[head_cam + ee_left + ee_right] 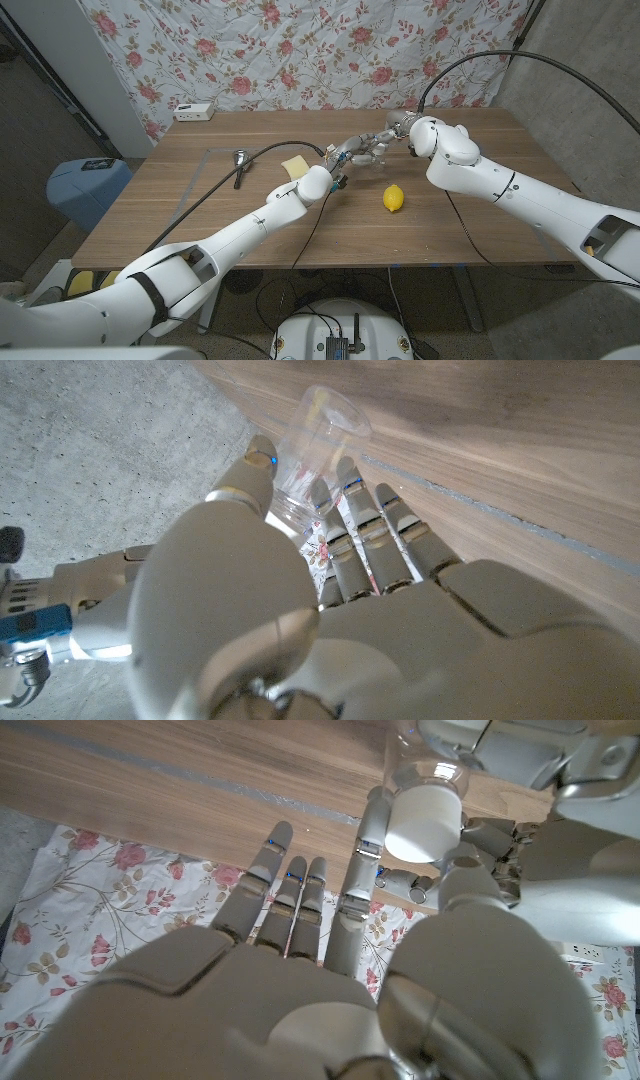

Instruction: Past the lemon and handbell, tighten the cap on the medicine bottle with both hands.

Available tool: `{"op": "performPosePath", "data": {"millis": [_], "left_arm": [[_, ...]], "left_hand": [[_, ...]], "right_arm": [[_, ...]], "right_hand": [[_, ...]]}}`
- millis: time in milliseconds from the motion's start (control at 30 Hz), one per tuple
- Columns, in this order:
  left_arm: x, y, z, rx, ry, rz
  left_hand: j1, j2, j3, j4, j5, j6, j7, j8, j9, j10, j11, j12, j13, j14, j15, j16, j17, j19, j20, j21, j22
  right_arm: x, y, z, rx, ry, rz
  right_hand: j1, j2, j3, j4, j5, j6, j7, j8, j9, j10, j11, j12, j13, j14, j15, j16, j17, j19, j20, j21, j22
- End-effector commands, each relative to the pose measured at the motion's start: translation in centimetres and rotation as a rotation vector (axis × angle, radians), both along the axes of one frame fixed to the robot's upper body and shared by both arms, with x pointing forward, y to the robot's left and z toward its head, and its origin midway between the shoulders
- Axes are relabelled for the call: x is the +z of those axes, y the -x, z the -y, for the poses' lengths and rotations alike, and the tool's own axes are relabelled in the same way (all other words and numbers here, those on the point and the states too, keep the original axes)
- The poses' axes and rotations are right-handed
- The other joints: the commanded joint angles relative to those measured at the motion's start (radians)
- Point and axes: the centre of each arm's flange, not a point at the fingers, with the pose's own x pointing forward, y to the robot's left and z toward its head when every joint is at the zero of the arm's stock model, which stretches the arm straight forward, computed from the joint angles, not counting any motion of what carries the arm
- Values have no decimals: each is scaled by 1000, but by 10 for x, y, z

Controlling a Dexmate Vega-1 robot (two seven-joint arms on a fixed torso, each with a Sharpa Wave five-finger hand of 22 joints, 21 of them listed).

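**A:** Start with the head view. Where is the medicine bottle (358, 153)?

**B:** Lifted off the wooden table (480, 215), past its middle and toward the far side, between the two hands. The lemon (394, 198) lies nearer, just right of the left hand (338, 163). A small metal piece on a dark handle (240, 159), probably the handbell, lies well to the left, beside a yellow sponge (296, 165). The right hand (385, 135) meets the bottle from the far right.

**A:** And the left wrist view?

**B:** The left hand (330, 575) is wrapped around the clear bottle (318, 445), fingers (352, 510) along one side and thumb on the other. The bottle's closed end points away from the hand.

**A:** The right wrist view?

**B:** The white cap (425, 820) sits on the bottle's neck. The right hand (400, 935) pinches it, one finger (372, 830) against its left side and the thumb (470, 870) under its right; the other fingers are spread and hold nothing. The left hand (520, 755) grips the body beyond the cap.

**A:** So which step is this?

**B:** I judge it the tightening itself: body braced, cap pinched. Next the right hand should turn the cap while the left keeps the bottle from spinning. How snug the cap is already, I cannot tell.
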Motion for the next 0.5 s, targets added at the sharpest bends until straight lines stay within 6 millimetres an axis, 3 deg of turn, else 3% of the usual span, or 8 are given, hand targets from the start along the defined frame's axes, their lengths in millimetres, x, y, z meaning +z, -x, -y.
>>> {"op": "performPosePath", "data": {"millis": [33,267,500], "left_arm": [[1,-2,2,2,1,-4],[2,-4,4,-2,-2,-3],[3,-5,7,-9,-5,-2]], "left_hand": [[4,13,70,66,5,1,-6,3,3,44,-41,7,5,24,-54,6,4,-3,-4,-1,1],[3,12,70,66,5,1,-8,3,3,43,-42,7,5,24,-54,6,4,-3,-3,-1,1],[5,13,71,66,5,2,-7,3,3,42,-41,7,5,25,-55,7,4,-3,-3,-1,1]], "right_arm": [[0,-3,1,7,-6,-6],[0,-4,2,13,-7,-10],[1,-2,4,22,-1,-26]], "right_hand": [[-27,-2,-12,7,5,-59,4,-36,3,-16,14,-16,4,-4,14,-11,4,-2,12,-8,4],[-48,-7,-23,11,3,-99,12,-60,6,-33,21,-27,5,-11,23,-18,5,-11,20,-13,5],[-80,-22,-41,12,5,-184,28,-106,11,-74,37,-45,7,-26,46,-30,5,-30,33,-19,5]]}}
